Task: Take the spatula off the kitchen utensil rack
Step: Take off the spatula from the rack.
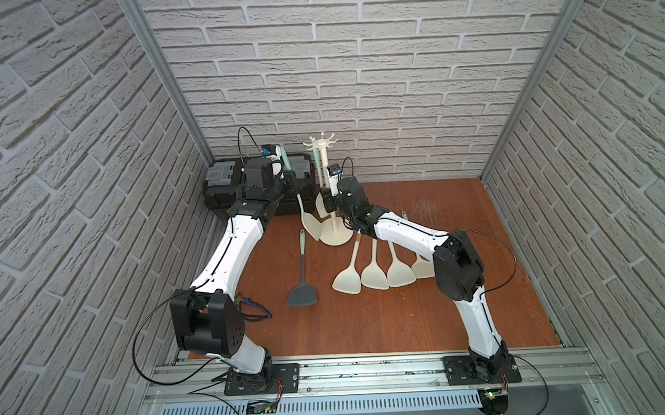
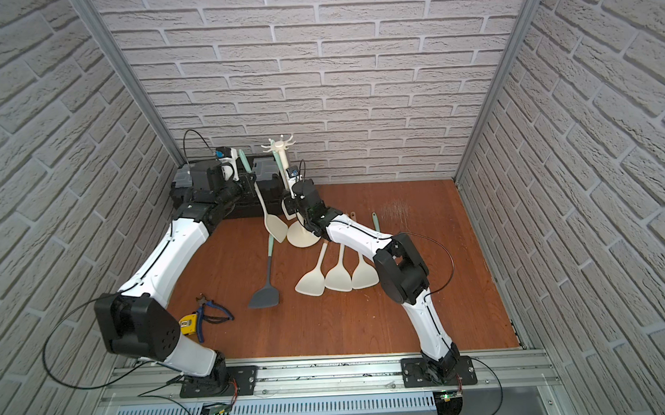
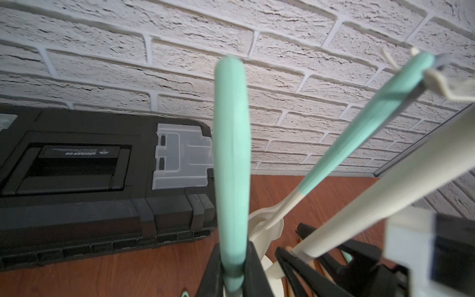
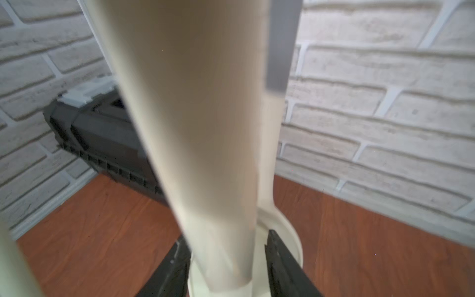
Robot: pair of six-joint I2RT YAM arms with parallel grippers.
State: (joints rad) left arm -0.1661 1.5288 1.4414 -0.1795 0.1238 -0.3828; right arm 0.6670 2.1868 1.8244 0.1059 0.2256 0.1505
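The cream kitchen utensil rack (image 1: 321, 142) (image 2: 279, 145) stands at the back of the table on its disc base (image 1: 338, 237). My left gripper (image 1: 290, 175) (image 3: 232, 252) is shut on the teal handle of a cream-bladed spatula (image 1: 310, 227) (image 3: 231, 144). That spatula hangs clear of the hooks, to the left of the rack. A second teal-handled spatula (image 3: 359, 136) (image 1: 317, 162) hangs from a hook. My right gripper (image 1: 327, 201) (image 4: 227, 236) is open, its jaws on either side of the rack pole (image 4: 205, 128) low down.
A black toolbox (image 1: 224, 186) (image 3: 77, 180) sits against the back wall behind the left arm. A grey spatula (image 1: 302, 292) and several cream spatulas (image 1: 373, 272) lie on the wooden table. Blue pliers (image 2: 211, 312) and a yellow tape measure (image 2: 187, 323) lie near the left arm.
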